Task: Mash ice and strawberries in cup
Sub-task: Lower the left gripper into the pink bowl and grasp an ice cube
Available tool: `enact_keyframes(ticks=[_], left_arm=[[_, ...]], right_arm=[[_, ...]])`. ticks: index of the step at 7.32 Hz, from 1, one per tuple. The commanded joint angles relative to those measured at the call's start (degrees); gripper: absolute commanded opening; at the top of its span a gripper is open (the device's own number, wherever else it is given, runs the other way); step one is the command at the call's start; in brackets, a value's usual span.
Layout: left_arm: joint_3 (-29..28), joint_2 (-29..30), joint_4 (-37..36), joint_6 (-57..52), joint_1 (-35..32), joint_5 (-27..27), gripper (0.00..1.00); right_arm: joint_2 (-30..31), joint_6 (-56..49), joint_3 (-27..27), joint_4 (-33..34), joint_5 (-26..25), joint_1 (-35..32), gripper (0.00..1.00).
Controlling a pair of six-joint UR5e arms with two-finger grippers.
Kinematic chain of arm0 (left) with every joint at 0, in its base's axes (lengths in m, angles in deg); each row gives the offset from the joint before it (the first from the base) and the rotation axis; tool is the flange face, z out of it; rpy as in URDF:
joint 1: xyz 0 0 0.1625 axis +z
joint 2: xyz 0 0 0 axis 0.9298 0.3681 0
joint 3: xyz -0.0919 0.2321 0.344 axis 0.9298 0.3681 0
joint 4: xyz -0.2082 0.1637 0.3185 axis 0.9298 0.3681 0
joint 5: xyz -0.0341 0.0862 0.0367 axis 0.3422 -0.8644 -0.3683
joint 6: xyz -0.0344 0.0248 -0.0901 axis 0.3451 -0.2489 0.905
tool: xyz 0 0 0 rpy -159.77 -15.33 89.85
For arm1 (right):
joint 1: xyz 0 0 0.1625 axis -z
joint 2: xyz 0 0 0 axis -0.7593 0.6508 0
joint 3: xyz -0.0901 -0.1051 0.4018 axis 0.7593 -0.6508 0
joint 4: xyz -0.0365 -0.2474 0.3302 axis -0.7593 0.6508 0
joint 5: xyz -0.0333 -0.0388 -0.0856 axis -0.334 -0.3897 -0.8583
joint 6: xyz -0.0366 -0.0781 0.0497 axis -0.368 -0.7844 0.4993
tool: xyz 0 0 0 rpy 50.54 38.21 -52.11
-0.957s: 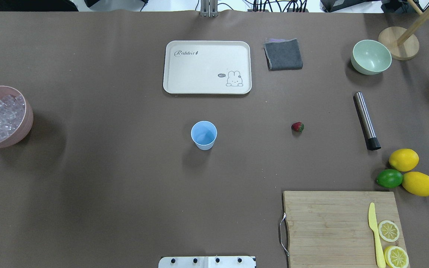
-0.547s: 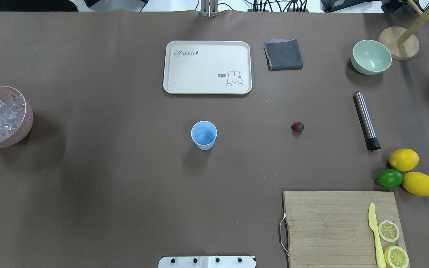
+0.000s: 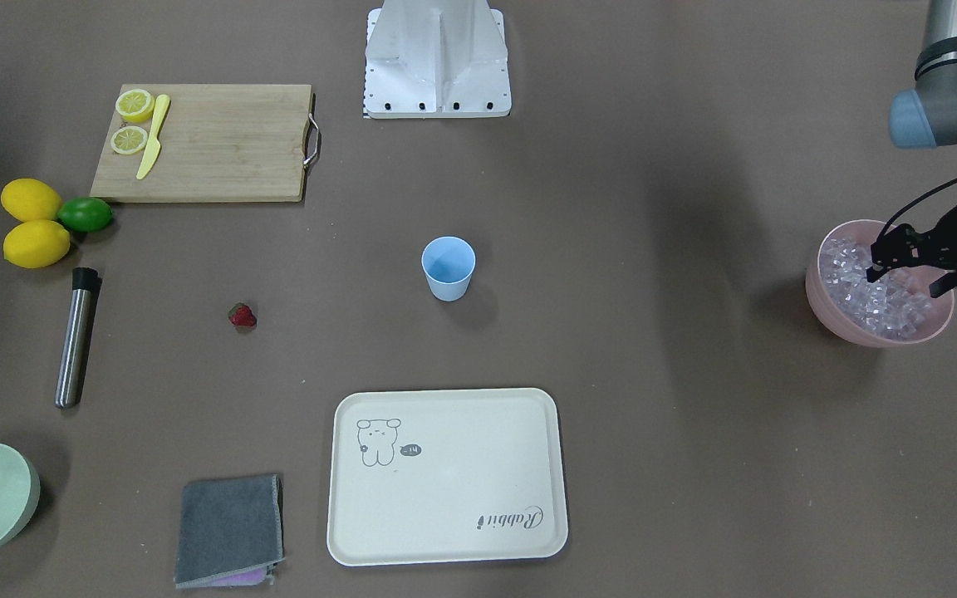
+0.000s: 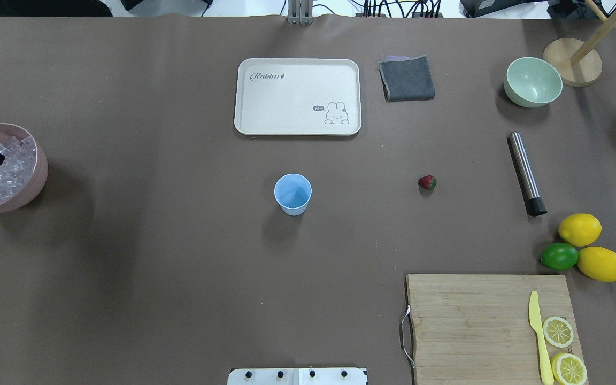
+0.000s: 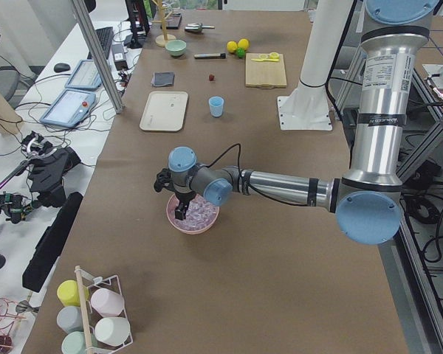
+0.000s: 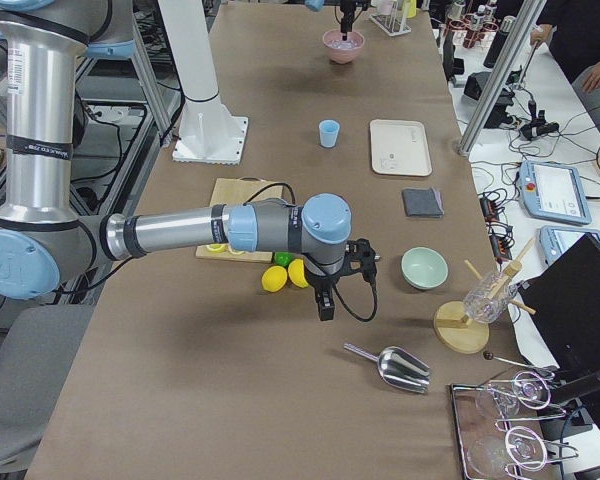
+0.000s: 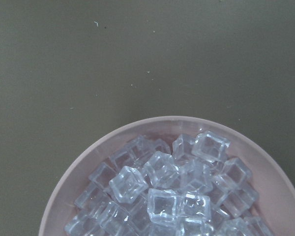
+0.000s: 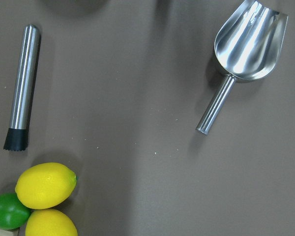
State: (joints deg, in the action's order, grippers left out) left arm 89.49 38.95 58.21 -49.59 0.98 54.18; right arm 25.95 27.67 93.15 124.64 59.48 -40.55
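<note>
Small clear, glassy ice cubes: heaped in a round pink plastic bowl at the end of the brown desk on the robot's left.

Small light blue plastic cup: upright at mid-desk, its pale inner bottom showing.

Small red strawberry with a green cap: lying on the bare desk to the cup's right, well apart from it.

Left hand: poised over the pink bowl, black fingers spread above the heap, released. Whether the tips touch the cubes: cannot tell.

Right hand: shows only in the right side view, hanging above the desk near the fruit; released.

Surroundings: a brushed-steel cylindrical muddler with a black end lies right of the strawberry. Nearer the robot, two yellow lemons and a green lime sit bunched, touching. A shiny metal scoop lies near the muddler in the right wrist view. A cream rectangular tray with a rabbit print lies beyond the cup. A wooden cutting board by the robot's right carries a yellow knife and two lemon slices.
</note>
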Motion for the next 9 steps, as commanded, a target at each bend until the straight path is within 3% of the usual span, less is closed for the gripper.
enact_keyframes(ticks=[1,5,9], left_arm=[[-0.5,0.1,0.4,0.6,1.2,-0.1,0.96],[-3.5,0.4,3.3,0.6,2.3,-0.1,0.95],[-3.5,0.7,3.4,2.4,2.3,-0.1,0.88]], right_arm=[[0.0,0.0,0.0,0.1,0.0,-0.1,1.0],[0.3,0.0,0.0,0.0,0.0,-0.1,1.0],[0.4,0.0,0.1,0.1,0.1,-0.1,1.0]])
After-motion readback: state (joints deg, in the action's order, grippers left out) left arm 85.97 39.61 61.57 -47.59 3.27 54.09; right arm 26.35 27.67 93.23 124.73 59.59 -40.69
